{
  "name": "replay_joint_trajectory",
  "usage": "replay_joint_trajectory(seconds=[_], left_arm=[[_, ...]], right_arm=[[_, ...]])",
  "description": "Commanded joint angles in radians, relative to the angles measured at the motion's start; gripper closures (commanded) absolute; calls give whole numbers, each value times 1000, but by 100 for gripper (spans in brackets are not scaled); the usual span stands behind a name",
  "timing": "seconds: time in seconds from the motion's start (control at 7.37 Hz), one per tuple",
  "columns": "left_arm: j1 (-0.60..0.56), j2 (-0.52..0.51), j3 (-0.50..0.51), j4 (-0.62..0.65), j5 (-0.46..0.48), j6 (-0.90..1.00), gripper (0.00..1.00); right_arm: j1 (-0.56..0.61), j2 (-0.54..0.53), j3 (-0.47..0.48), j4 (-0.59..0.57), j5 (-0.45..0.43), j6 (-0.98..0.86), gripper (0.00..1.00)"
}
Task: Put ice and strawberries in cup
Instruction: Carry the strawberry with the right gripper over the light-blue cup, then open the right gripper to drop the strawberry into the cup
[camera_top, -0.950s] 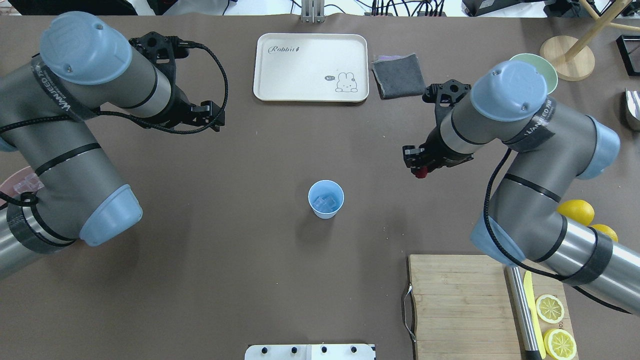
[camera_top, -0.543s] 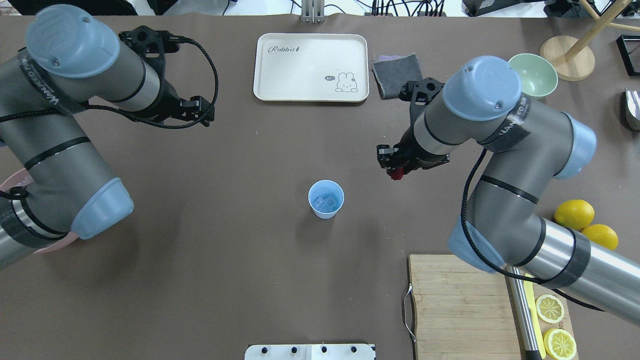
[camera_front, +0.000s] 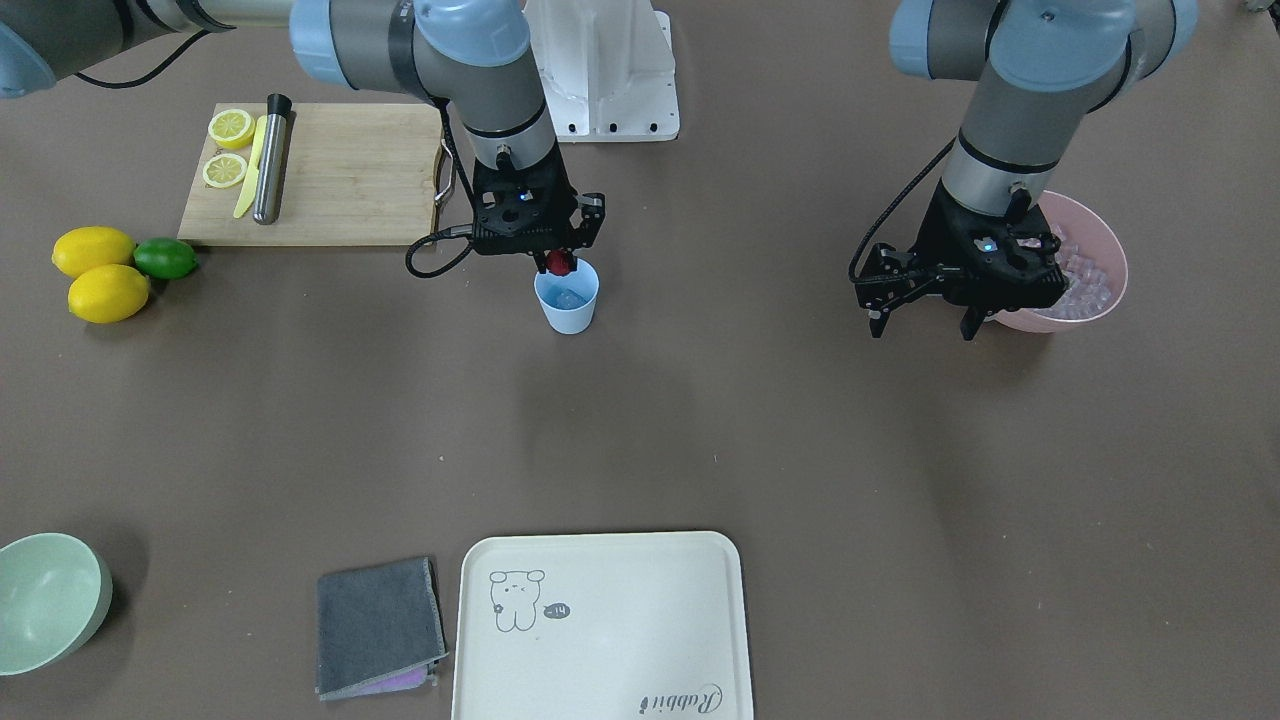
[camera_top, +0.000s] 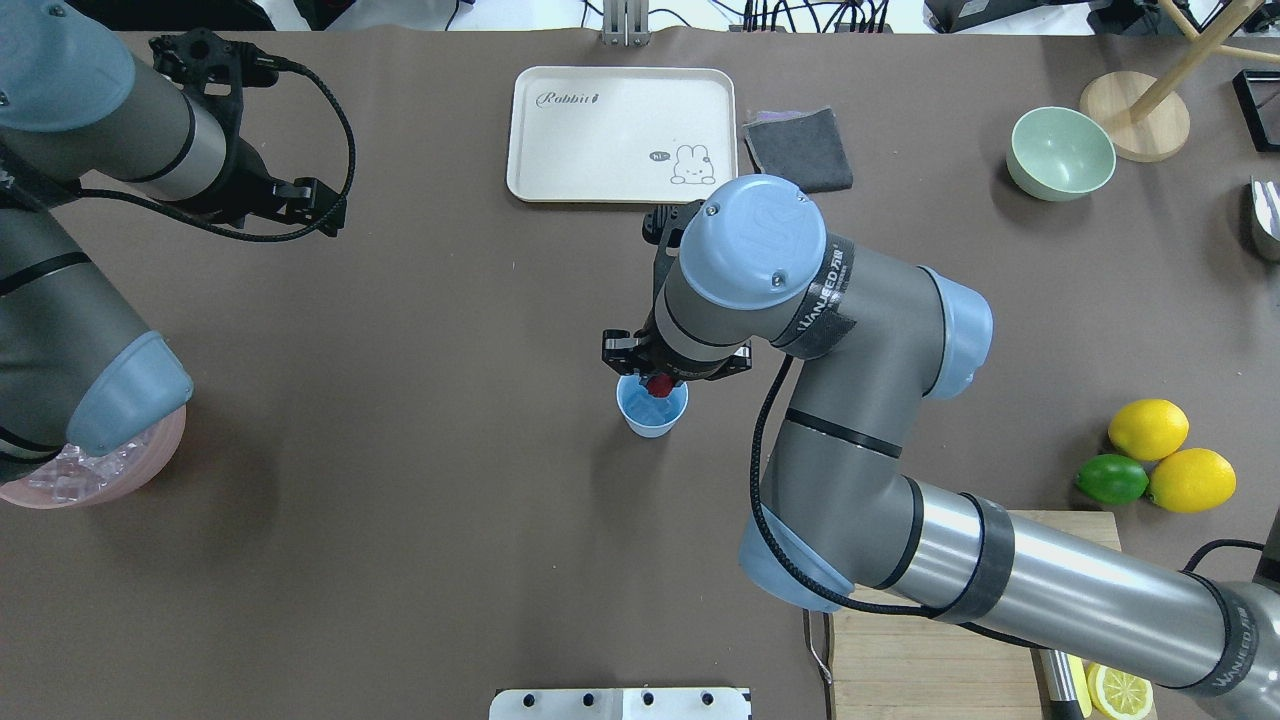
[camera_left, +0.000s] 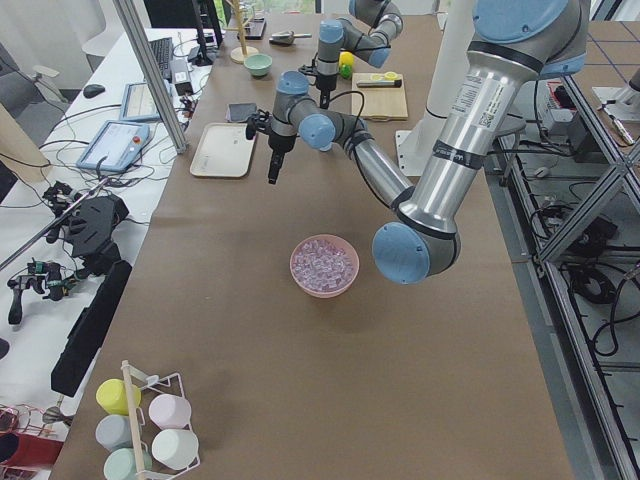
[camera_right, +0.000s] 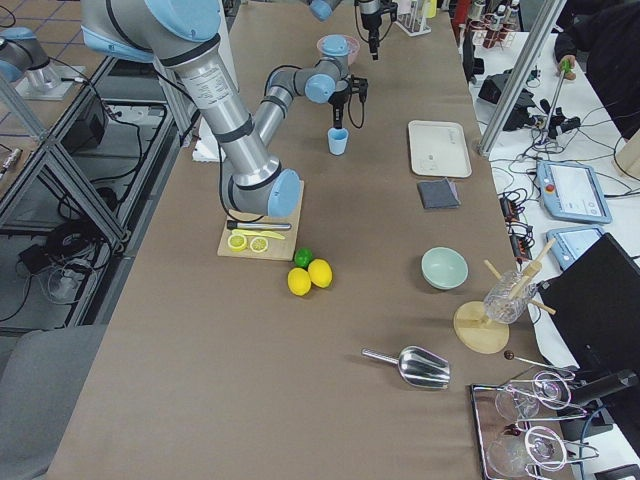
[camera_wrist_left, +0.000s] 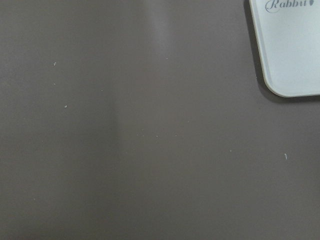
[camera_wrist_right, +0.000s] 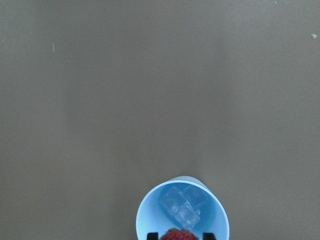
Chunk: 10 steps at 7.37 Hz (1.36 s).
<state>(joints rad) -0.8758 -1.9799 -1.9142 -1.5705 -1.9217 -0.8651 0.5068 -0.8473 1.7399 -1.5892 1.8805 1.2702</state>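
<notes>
1. the strawberry (camera_front: 560, 262) is pinched between the fingertips of the right hand (camera_front: 559, 265), directly over the mouth of the cup (camera_front: 568, 305). in the right wrist view it sits at the cup's near rim, though i cannot tell if it touches the rim.
2. the cup stands upright near the middle of the desk (camera_front: 700, 430). it is light blue, with a few clear cubes of ice (camera_wrist_right: 182, 207) lying at its bottom.
3. the right hand points straight down and is clenched on the berry. its arm reaches in from the side where the cutting board (camera_front: 340, 175) lies.
4. more ice is heaped in a pink bowl (camera_front: 1118, 290) toward the robot's left end of the desk, well apart from the cup.
5. the left hand (camera_front: 922, 326) hangs well away from the pink bowl over bare desk. its fingers are spread wide with nothing between them.
6. two lemon halves, a yellow knife and a steel rod lie on the cutting board.
7. two lemons (camera_front: 95, 275) and a lime (camera_front: 165, 258) sit together near the board.
8. on the far side of the desk from the robot are a cream tray (camera_front: 600, 620), a folded grey cloth (camera_front: 378, 625) just beside it, and a pale green bowl (camera_front: 50, 600) at the corner.
</notes>
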Motion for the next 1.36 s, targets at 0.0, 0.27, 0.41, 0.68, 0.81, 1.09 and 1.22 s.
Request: replay_joint_trajectory(seconds=[0.0,0.27,0.41,0.68,0.81,1.09,1.22], left_arm=[[0,0,-2,1,1,-2,4],[0,0,-2,1,0,-2,4],[0,0,-2,1,0,-3,4],[0,10,-9,3,1,-6,4],[-3,21,-26,10,0,0,4],[-69,51,-29,15,-69,97,4],[-160,108,-29,14,-141,229,4]], right_arm=[[-7,22,-42,2,-4,-11,100],[-14,19,-48,2,-4,-15,1],[-17,14,-48,2,-4,-20,0],[-19,10,-48,2,-6,-25,0],[5,4,-37,0,-3,-28,0],[120,-170,104,-8,26,-191,0],[233,-291,168,-9,123,-324,0]])
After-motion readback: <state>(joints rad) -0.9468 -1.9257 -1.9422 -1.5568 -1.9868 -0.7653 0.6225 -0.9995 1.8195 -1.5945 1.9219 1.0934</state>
